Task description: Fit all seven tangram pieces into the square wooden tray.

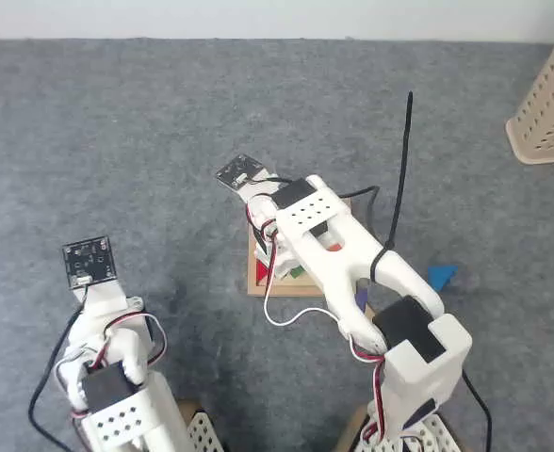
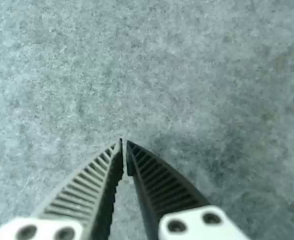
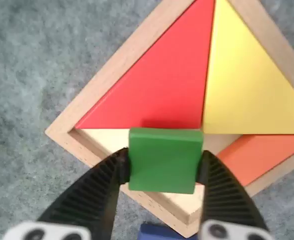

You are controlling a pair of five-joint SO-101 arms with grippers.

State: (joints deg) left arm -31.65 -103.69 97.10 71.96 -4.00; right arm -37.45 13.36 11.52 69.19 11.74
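Placement step: the right gripper (image 3: 164, 161) holds the green square (image 3: 162, 150) between its fingers over the wooden tray (image 3: 113, 75), near the middle of the bench (image 1: 117, 141). A red triangle (image 3: 157, 80), yellow triangle (image 3: 247, 80) and orange piece (image 3: 257, 155) lie seated. The next move likely calls for squaring the piece to the open pocket, then lowering. The high view adds a blue piece (image 1: 441, 276) toward the bench's right edge. The left wrist view shows the left gripper (image 2: 124, 146), fingers together, empty.
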